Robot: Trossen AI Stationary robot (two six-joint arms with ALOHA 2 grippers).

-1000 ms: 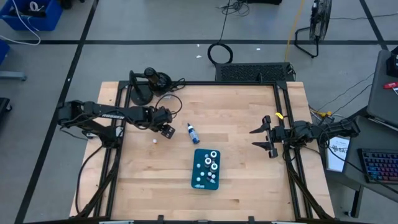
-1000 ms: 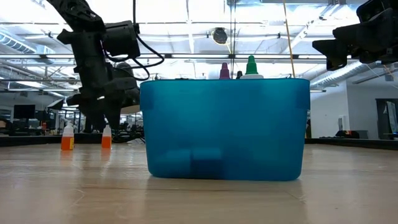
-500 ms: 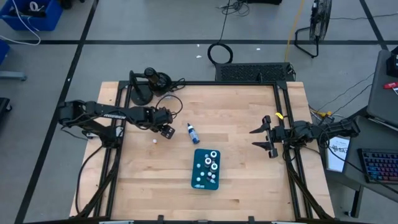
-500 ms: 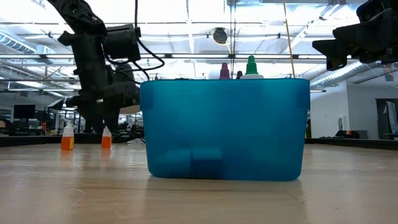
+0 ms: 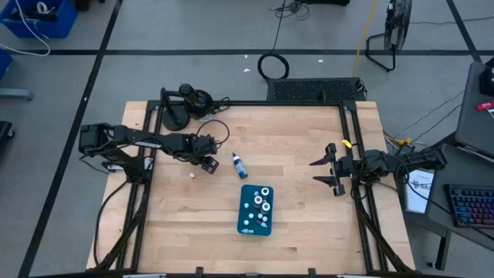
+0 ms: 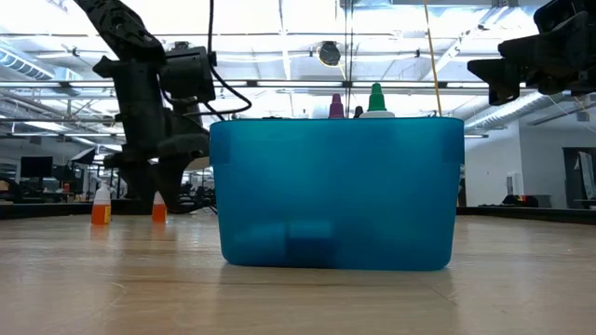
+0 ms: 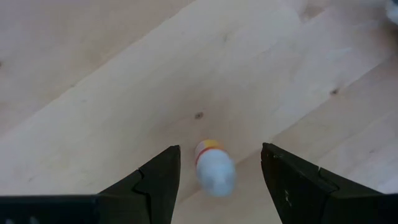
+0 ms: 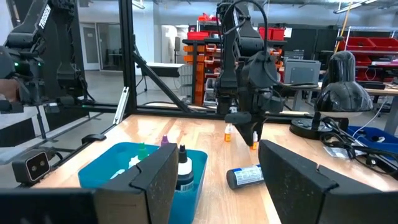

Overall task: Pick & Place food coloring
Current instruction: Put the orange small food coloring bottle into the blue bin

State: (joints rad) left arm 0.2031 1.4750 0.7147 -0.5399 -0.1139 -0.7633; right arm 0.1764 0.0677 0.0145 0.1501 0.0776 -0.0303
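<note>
A small orange food coloring bottle [image 7: 211,167] with a white cap stands on the wood between the fingers of my open left gripper [image 7: 219,149], which hangs above it pointing down [image 5: 207,163] without touching. A second orange bottle [image 5: 191,174] stands just left of it [image 6: 101,207]. Several more bottles [image 5: 262,202] stand upright in the teal tray [image 5: 245,220], their tips showing over its rim [image 6: 375,99]. My right gripper [image 5: 315,171] waits open above the table's right side.
A larger blue bottle [image 5: 238,164] lies on its side between the left gripper and the tray. A black lamp-like stand and cables [image 5: 189,104] sit at the far left corner. Bare wood lies in front of the tray and toward the right arm.
My left gripper has come down a little above the nearer orange bottle, staying open. The bottles and tray have stayed put.
</note>
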